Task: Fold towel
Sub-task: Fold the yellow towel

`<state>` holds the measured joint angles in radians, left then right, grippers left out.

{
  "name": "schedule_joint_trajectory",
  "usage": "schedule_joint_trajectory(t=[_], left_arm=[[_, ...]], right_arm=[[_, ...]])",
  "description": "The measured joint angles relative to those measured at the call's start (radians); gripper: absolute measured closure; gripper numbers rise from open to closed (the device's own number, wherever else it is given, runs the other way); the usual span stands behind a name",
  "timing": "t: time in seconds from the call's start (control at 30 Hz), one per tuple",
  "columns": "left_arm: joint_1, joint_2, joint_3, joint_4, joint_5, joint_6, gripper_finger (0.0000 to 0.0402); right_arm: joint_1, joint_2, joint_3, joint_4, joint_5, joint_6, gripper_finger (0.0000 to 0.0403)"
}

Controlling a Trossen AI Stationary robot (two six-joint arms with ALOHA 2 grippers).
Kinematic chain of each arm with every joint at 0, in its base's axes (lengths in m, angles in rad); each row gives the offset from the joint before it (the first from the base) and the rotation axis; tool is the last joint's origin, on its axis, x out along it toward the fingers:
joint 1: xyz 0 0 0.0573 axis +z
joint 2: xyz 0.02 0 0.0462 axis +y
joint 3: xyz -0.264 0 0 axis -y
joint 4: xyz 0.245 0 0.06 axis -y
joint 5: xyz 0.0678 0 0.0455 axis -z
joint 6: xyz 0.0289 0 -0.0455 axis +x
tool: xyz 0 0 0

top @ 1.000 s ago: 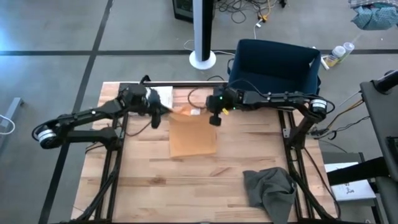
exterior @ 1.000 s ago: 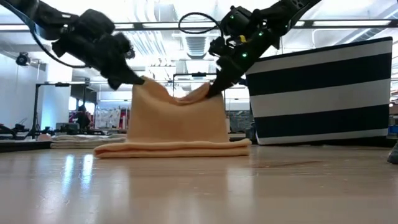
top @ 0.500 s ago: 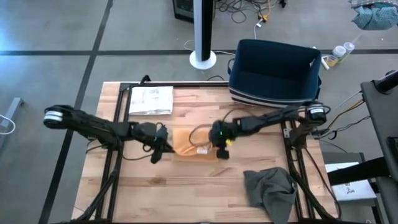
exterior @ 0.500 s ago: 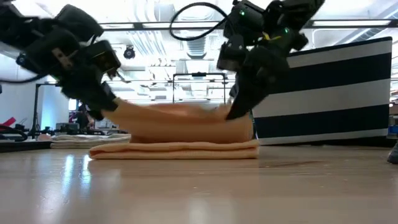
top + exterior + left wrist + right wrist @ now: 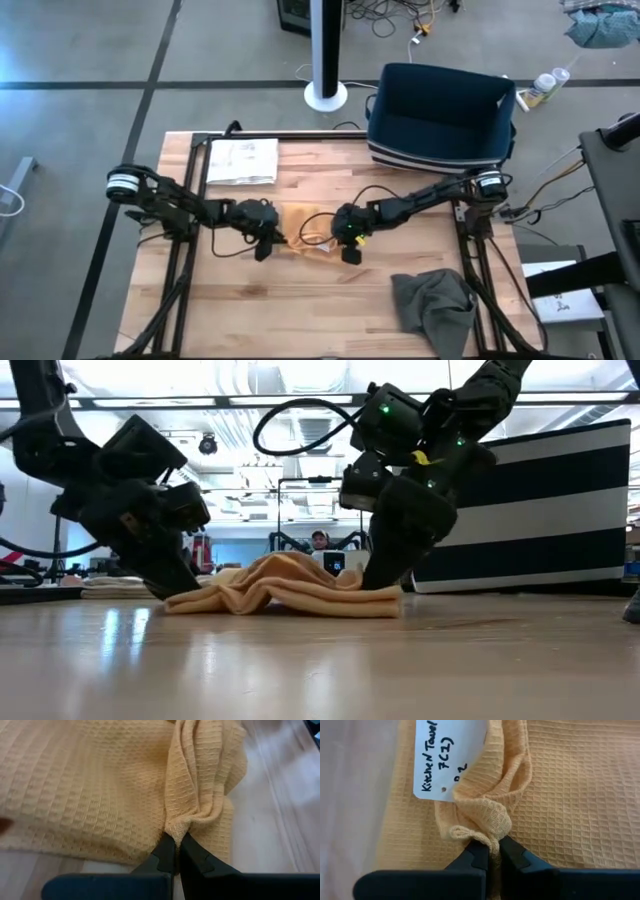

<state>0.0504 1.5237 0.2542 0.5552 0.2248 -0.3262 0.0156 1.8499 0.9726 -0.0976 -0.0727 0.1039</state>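
Left end effector point(image 5: 268, 240) and right end effector point(image 5: 345, 241) low on the counter point(image 5: 300, 300), each clamped on a corner of the rumpled yellow waffle-weave kitchen towel point(image 5: 303, 228).

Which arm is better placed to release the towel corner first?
Neither clearly. The left claw and right claw each pinch a corner of the towel, both low at the table.

Left gripper point(image 5: 174, 851) & right gripper point(image 5: 490, 854): fingertips hidden in pinched towel point(image 5: 285, 588) folds. Wrist views cut both finger bases at frame bottom. White tag point(image 5: 451, 757) just ahead of right gripper: top cut by frame edge, lower writing tucked under cloth. High view: towel between grippers mostly covered by arms, fold layers too small to tell. Low view: left gripper's tips behind cloth edge.
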Motion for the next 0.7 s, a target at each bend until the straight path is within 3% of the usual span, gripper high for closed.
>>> schedule_joint_trajectory(t=[0.37,0.7], left_arm=[[0.0,-0.176,-0.01,-0.194,0.007,0.004,0.0401],[-0.006,-0.163,-0.004,-0.212,-0.008,-0.012,0.0401]], right_arm=[[-0.003,-0.077,0.061,-0.118,0.204,-0.203,0.0394],[0.055,-0.038,0.046,-0.046,0.014,-0.166,0.0394]])
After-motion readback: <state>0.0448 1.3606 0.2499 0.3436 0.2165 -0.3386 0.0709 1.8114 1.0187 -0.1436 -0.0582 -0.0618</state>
